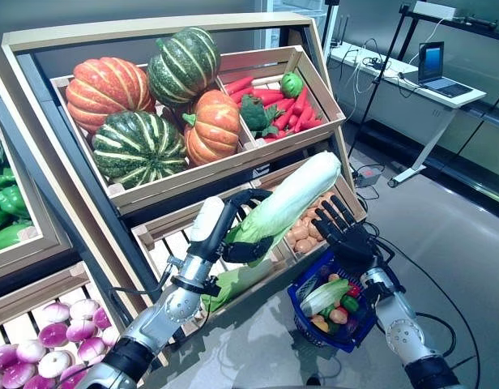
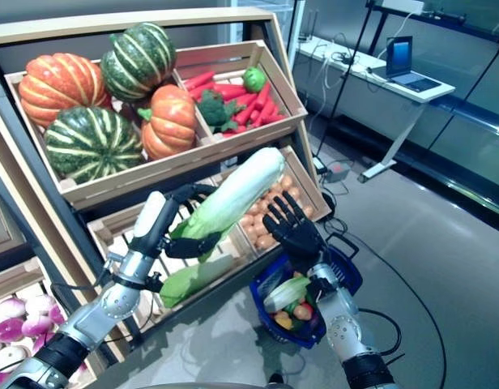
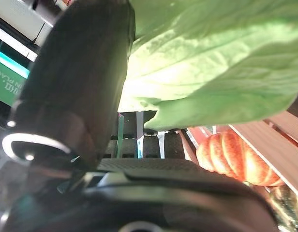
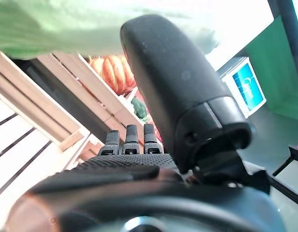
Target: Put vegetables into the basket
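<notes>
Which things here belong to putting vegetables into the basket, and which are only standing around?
Job:
- napa cabbage, held in the left hand
- blue basket, standing on the floor below the right arm
- right hand, open

Not the job:
- pumpkins
- carrots
- laptop

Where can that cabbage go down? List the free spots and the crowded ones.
The blue basket is already well filled; only its near-left part shows some bare room. The slatted crate behind the left hand looks mostly bare beside the second cabbage. The pumpkin crate and carrot crate are packed. The right hand hovers open above the basket.
</notes>
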Controlling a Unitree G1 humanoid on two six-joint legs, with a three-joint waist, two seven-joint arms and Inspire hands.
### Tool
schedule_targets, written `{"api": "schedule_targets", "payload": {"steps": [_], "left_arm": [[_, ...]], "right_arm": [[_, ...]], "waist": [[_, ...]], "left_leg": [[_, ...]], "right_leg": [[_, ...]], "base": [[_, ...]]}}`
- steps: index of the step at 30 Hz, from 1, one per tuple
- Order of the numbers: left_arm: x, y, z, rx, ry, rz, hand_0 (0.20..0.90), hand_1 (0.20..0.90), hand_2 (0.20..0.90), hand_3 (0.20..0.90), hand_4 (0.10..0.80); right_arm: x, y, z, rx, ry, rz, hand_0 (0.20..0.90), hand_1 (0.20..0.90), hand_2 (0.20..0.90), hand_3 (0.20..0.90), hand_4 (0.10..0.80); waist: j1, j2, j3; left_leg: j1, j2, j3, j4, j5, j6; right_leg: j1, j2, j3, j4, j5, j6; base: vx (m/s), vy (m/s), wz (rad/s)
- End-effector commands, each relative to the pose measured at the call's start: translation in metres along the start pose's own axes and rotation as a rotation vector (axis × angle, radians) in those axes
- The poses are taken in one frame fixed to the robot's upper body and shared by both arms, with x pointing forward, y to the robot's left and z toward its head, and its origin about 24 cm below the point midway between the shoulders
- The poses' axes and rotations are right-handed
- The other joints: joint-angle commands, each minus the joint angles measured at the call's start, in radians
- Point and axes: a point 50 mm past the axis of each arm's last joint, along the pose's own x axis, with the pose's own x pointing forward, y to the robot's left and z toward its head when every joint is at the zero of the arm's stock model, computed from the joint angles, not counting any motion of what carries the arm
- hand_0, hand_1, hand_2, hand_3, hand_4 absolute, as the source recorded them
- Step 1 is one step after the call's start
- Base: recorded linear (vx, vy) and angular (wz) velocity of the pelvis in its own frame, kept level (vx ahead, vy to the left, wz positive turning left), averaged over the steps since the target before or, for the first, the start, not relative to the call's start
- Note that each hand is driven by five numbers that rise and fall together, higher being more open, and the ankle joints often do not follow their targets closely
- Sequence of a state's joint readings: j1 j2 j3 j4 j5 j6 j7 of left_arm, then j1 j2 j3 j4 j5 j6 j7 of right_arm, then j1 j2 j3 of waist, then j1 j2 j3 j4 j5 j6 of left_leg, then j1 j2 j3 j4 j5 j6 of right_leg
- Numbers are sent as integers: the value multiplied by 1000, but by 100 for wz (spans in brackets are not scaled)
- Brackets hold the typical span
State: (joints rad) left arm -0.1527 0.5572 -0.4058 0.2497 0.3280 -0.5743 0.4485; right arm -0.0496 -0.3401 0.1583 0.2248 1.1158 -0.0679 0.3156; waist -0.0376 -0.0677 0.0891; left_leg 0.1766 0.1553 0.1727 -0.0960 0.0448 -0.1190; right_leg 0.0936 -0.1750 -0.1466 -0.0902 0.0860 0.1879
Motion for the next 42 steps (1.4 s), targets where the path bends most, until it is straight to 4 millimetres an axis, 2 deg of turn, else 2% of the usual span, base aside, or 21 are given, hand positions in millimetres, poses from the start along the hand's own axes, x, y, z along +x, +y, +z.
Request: {"api": "schedule_targets", "payload": {"steps": [1,7,17,22,27,35,42], "left_arm": [[34,18,29,-28,-236,134,300,300,300,300,400],[35,7,34,-49,-270,85,300,300,300,300,400],[40,-8,63,-66,-465,58,300,300,300,300,400],[41,-14,68,-72,-484,31,300,300,300,300,400],[40,-16,63,-103,-431,10,300,300,300,300,400],[33,-19,39,-179,-256,-13,300,300,300,300,400],[32,-24,27,-233,-161,-41,300,300,300,300,400]], "right_arm": [[34,50,48,56,-234,282,900,900,900,900,800],[45,62,39,171,-213,296,900,900,900,900,800],[61,68,17,290,-131,236,900,900,900,900,800],[68,78,18,361,-158,264,900,900,900,900,800],[71,90,28,394,-198,337,900,900,900,900,800],[71,111,47,397,-256,486,900,900,900,900,800],[68,131,64,397,-314,642,900,900,900,900,800]], "waist": [[-2,6,-13],[6,7,-19],[13,9,-29],[16,10,-28],[18,10,-29],[23,7,-34],[27,3,-35]], "left_leg": [[6,-32,6,9,-82,37],[8,-33,3,9,-84,38],[14,-31,0,9,-86,36],[16,-33,-2,9,-88,37],[18,-34,-5,9,-89,37],[16,-34,-6,9,-87,38],[11,-34,-9,9,-86,39]], "right_leg": [[50,8,-3,3,-42,-26],[54,7,-8,3,-45,-27],[63,8,-14,3,-48,-27],[65,8,-15,3,-48,-27],[67,9,-15,3,-50,-28],[65,12,-17,3,-49,-31],[62,13,-21,3,-49,-33]], "base": [[0,0,0],[0,0,0],[0,0,0],[0,0,0],[0,0,0],[0,0,0],[0,0,0]]}}
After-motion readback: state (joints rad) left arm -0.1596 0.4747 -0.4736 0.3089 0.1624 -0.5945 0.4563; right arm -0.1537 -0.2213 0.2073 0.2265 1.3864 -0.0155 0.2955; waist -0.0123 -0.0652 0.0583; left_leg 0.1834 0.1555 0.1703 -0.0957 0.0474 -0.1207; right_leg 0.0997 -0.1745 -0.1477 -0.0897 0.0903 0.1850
